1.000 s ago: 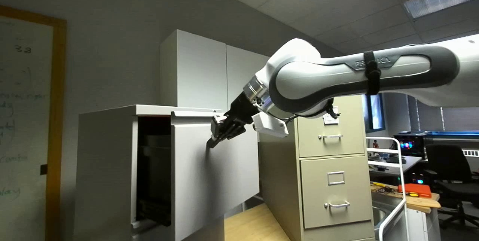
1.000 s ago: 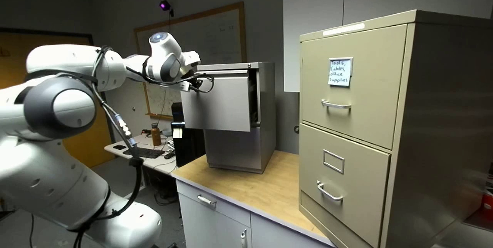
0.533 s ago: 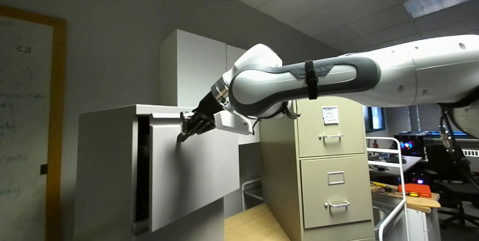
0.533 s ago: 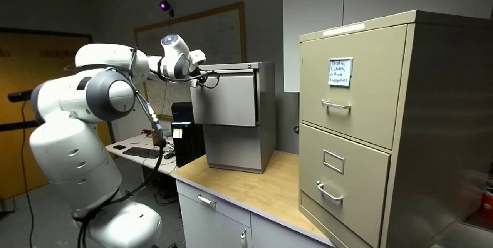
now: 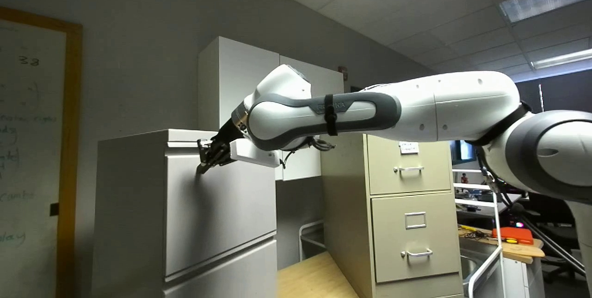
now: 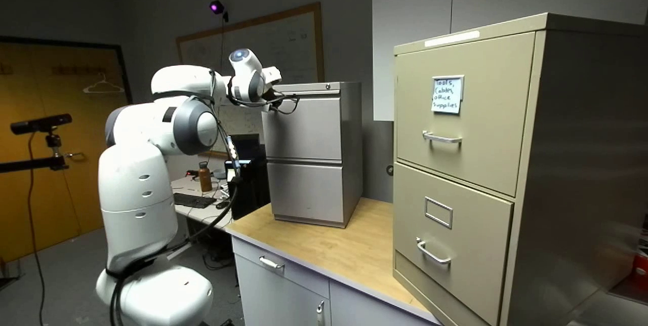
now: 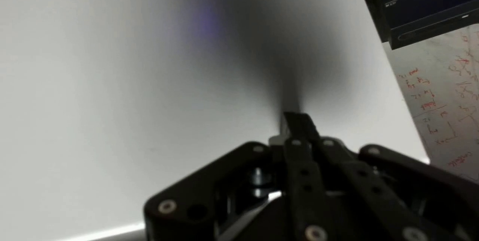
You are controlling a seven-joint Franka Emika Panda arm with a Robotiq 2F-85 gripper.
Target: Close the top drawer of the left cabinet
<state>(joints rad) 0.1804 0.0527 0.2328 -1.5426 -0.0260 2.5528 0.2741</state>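
The top drawer's pale grey front panel (image 5: pixel 231 210) sits flush with the left cabinet (image 5: pixel 132 205) in both exterior views, and no dark interior shows. It also shows above the lower front in an exterior view (image 6: pixel 309 131) and fills most of the wrist view (image 7: pixel 112 102). My gripper (image 5: pixel 201 169) has its fingertips at the panel, near its upper edge, and they appear to touch it. In the wrist view the gripper's fingers (image 7: pixel 297 117) are together with nothing between them. In an exterior view the fingertips are hidden behind the wrist and cables.
A beige filing cabinet (image 6: pixel 460 138) stands on the wooden counter (image 6: pixel 364 235) beside the grey cabinet. A white upper cabinet (image 5: pixel 247 85) hangs on the wall behind. A desk with a bottle (image 6: pixel 205 176) and keyboard lies past the grey cabinet.
The top drawer has slid inward from partly open until its front is level with the cabinet. My gripper has moved toward the cabinet with it, staying shut at the panel.
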